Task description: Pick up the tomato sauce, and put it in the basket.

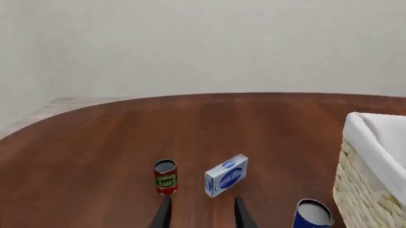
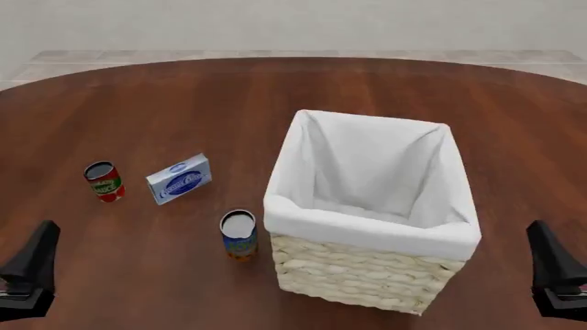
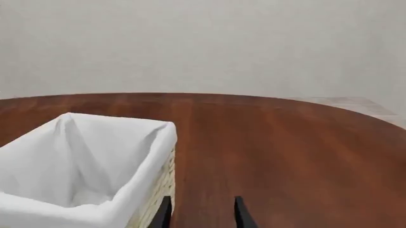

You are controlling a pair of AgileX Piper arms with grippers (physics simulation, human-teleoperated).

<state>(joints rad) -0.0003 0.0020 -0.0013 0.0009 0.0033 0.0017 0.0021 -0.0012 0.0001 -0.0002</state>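
Clearly a job for the left gripper (image 1: pixel 201 213): jaws apart, empty, tomato sauce (image 1: pixel 165 177) upright just ahead and slightly off line. Right gripper (image 3: pixel 201 213) likewise open, beside the basket (image 2: pixel 367 271).

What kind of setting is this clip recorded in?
Likely a simulated tabletop workspace: a bare round wooden table against a plain pale wall, set only with groceries such as the tomato sauce beside a lined basket.
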